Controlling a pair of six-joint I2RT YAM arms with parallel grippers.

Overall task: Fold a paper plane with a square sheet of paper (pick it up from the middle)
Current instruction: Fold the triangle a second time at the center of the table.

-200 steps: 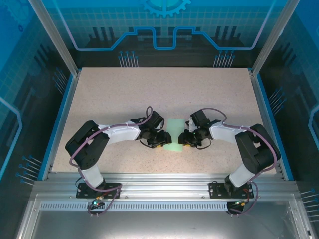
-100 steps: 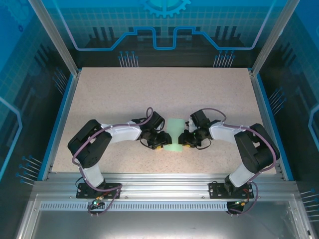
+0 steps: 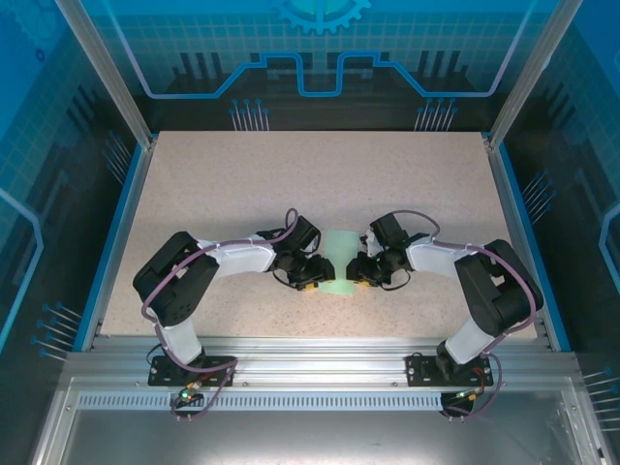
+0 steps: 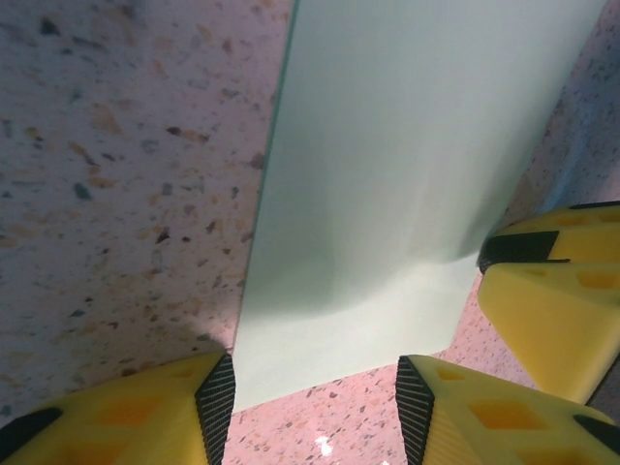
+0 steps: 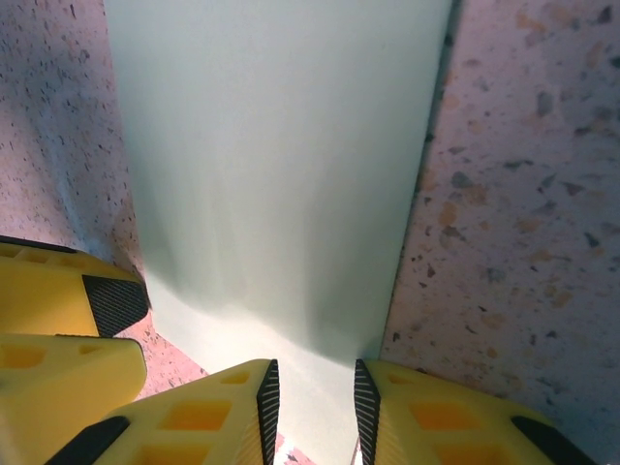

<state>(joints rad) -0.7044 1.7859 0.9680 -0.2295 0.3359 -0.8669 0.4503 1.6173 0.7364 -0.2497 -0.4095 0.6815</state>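
Speckled beige stone-look desk (image 3: 213, 194), bare apart from the work.

Thin pale mint-green sheet of paper (image 3: 340, 260) lies about midway between the desk's left and right edges, nearer the near edge than the far. It reads as a narrow oblong running near-to-far, so it is probably already doubled over. Its near end bows up slightly off the desk in the left wrist view (image 4: 407, 145).

Handling, as a judgement: almost weightless, limp, and quick to crease or tear. It slides easily on the smooth desk. Best taken at a lifted edge or the middle, with a light pinch and the other side pinned.

Left pincer (image 3: 317, 277) is at the sheet's near left corner, jaws about half apart, the paper end between its pads (image 4: 218, 407). Right pincer (image 5: 315, 407) is opposite, jaws narrow, with paper showing in the gap. Neither looks clamped.
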